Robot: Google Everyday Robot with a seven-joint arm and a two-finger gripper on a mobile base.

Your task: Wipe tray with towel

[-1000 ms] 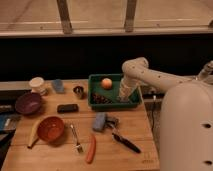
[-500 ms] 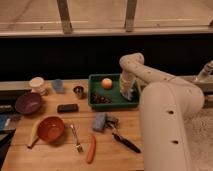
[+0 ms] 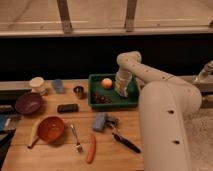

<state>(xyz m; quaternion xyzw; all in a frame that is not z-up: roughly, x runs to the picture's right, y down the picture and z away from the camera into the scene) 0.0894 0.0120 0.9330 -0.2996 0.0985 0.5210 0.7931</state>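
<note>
Nearest me, the robot's fat white arm point(image 3: 167, 125) fills the right side; a second ago it stood further right, and it has since swung in over the table's edge, while the gripper has hardly shifted and nothing on the table has moved. On the pale wooden table point(image 3: 20, 155) I count, at the front, one long orange-red tapered thing point(image 3: 91, 149), one metal fork point(image 3: 77, 140) and one black-handled tool point(image 3: 125, 142). Behind them are one round orange-red bowl point(image 3: 50, 127) with one curved yellow banana point(image 3: 34, 132) against its left side, and one blue-grey rectangular block point(image 3: 99, 121). Further back lie one flat black slab point(image 3: 67, 107) and a second bowl, purple and round point(image 3: 28, 102) — two bowls in all. Then comes the single tray point(image 3: 131, 104), green plastic, rectangular and low-walled, holding one smooth orange ball point(image 3: 106, 83) and a dark red cluster point(image 3: 102, 98). The gripper point(image 3: 122, 84) reaches down into the tray's right half, jaws clenched on the towel point(image 3: 120, 91) — a soft, pale, bunched rag down at the tray floor. Left of the tray stand one small metal cup point(image 3: 78, 91), one small blue-grey piece point(image 3: 58, 85) and one squat white cup point(image 3: 36, 84).
</note>
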